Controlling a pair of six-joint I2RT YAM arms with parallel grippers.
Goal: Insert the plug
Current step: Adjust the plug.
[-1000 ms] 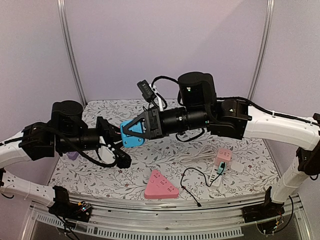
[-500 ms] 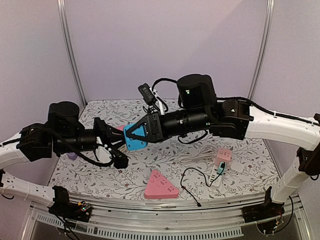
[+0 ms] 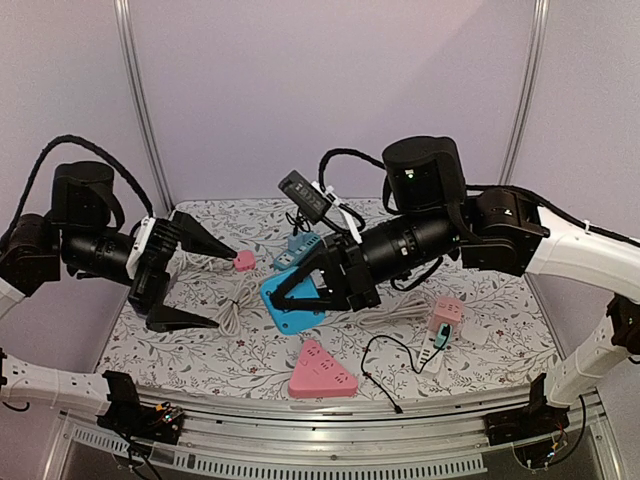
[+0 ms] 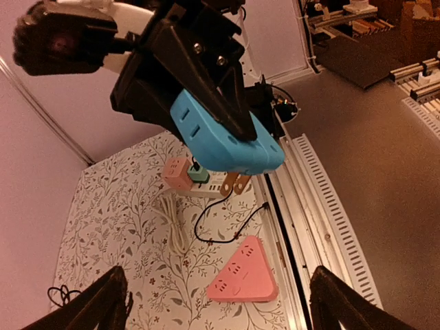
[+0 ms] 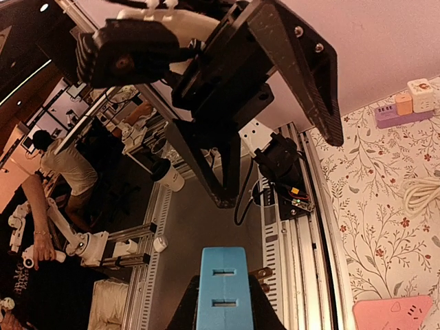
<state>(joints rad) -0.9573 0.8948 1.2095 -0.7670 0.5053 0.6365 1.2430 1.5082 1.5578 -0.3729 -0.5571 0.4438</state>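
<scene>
My right gripper (image 3: 295, 295) is shut on a blue, roughly square adapter (image 3: 290, 315), holding it above the middle of the table. In the left wrist view the adapter (image 4: 227, 141) shows side slots, and two brass prongs (image 4: 237, 182) stick out beneath it. The right wrist view has its narrow slotted edge (image 5: 222, 271) clamped between the fingers. Left of it, my left gripper (image 3: 226, 288) is open and empty, well apart from the adapter. A small pink plug (image 3: 243, 260) on a white cord lies by its upper finger. A pink triangular socket (image 3: 322, 372) lies flat near the front edge.
A pink cube socket (image 3: 446, 312) with a teal plug (image 3: 441, 337) sits at the right, a thin black cable (image 3: 385, 360) curling beside it. Coiled white cord (image 3: 235, 300) lies under the left gripper. A grey-blue adapter (image 3: 300, 245) stands behind. The metal rail (image 3: 330, 440) bounds the front.
My left gripper opened wide and drew back to the left, away from the blue adapter. The right gripper swung down and right with the adapter.
</scene>
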